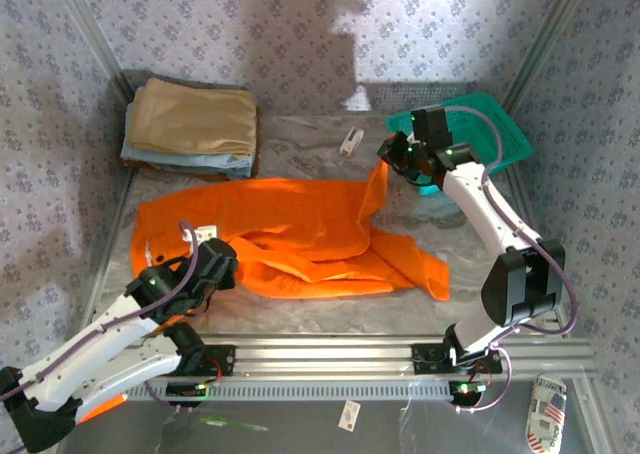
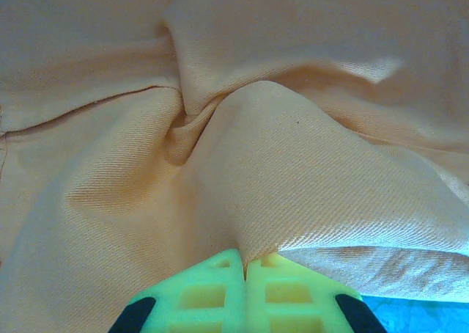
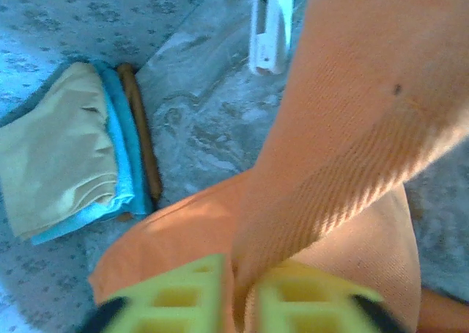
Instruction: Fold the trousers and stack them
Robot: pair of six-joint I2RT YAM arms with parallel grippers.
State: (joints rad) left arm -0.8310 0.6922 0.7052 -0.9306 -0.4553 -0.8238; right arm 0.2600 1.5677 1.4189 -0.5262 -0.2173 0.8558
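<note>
orange trousers [image 1: 300,224] pinched at both ends, left of the teal basket [image 1: 505,124]
we see the left gripper [image 2: 245,262] clamped on a fold well apart from the basket, and the right gripper [image 3: 245,274] nipping a raised corner just beside it, jaws narrow.

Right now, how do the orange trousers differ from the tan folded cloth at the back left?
The orange trousers lie spread and rumpled; the tan folded cloth is a neat rectangle. The left gripper and right gripper have trousers fabric between their fingers, one end lifted; the tan cloth is untouched. The trousers rest on the table; the tan cloth tops a light blue cloth. Both are plain fabric.
</note>
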